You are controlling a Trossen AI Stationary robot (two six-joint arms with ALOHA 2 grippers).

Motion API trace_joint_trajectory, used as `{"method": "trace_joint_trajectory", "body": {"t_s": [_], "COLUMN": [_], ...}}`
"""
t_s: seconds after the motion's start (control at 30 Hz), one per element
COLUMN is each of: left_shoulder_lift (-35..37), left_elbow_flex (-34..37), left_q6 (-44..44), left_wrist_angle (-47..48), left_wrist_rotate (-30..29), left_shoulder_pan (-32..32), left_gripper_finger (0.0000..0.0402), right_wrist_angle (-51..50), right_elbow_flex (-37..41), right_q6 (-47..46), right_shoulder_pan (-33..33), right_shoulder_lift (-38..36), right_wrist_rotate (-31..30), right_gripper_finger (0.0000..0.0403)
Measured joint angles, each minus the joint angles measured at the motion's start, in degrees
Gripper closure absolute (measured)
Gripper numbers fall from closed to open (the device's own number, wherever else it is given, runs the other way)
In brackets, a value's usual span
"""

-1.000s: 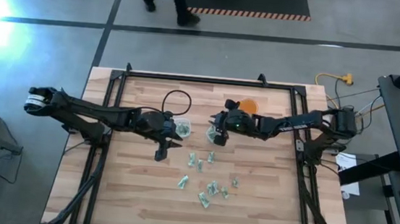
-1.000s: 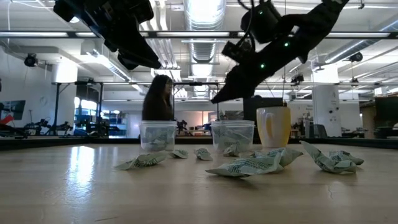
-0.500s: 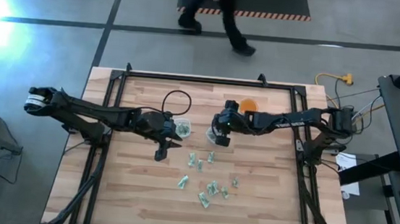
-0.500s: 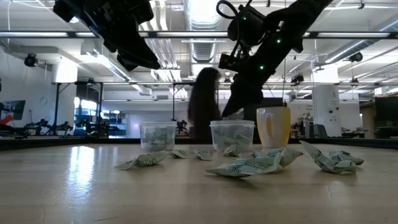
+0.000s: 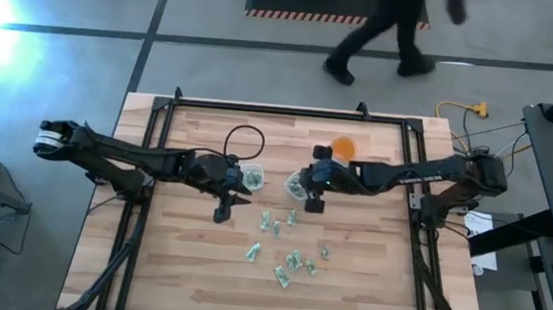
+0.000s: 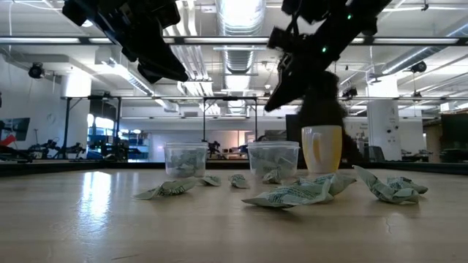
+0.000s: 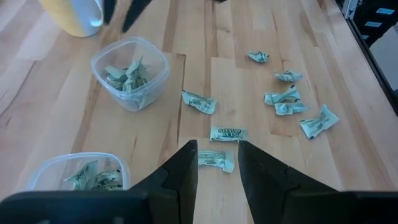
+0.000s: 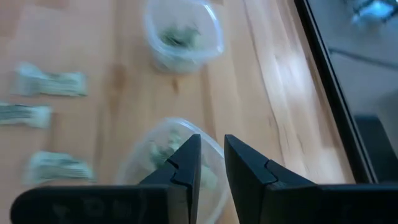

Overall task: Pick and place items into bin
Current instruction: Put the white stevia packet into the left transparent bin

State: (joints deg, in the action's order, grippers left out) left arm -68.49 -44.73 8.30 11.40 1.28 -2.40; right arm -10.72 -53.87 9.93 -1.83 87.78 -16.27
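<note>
Several pale green-and-white wrappers (image 5: 287,261) lie scattered on the wooden table's middle and near part. Two clear cups stand side by side, each with wrappers inside: one (image 5: 251,178) by my left gripper, the other (image 5: 297,185) by my right. My left gripper (image 7: 217,163) hangs open above bare table and touches nothing. My right gripper (image 8: 212,155) hovers open by a narrow gap over its cup's near rim (image 8: 214,152). Nothing is between its fingers.
An orange cup (image 5: 343,146) stands behind the right clear cup, toward the far edge. A black cable loop (image 5: 243,139) sticks out from my left arm. A dark frame (image 5: 260,108) borders the table. A person walks on the floor beyond the far edge.
My right gripper dipped toward the right clear cup. It has since risen and drawn back toward the table's right and near side. My left arm has kept still. A person has walked across behind the table.
</note>
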Motion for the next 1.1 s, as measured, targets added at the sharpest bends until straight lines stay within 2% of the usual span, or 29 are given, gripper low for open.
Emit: {"method": "trace_joint_trajectory", "body": {"t_s": [0.3,0.7,1.1], "left_shoulder_lift": [-1.5,-4.1,-0.4], "left_elbow_flex": [0.1,0.1,0.1], "left_q6": [0.2,2.0,3.2], "left_wrist_angle": [0.1,1.5,1.4], "left_wrist_rotate": [0.0,-0.1,-3.5], "left_shoulder_pan": [-2.1,-6.0,-8.2], "left_gripper_finger": [0.0304,0.0304,0.0304], "right_wrist_angle": [-3.1,-2.0,8.3], "right_elbow_flex": [2.2,15.7,26.1], "right_q6": [2.9,-0.4,-0.8], "right_shoulder_pan": [6.5,10.5,15.1], "right_shoulder_lift": [-8.7,-26.3,-40.6], "right_wrist_rotate": [3.2,3.4,3.4], "right_gripper_finger": [0.0346,0.0346,0.0346]}}
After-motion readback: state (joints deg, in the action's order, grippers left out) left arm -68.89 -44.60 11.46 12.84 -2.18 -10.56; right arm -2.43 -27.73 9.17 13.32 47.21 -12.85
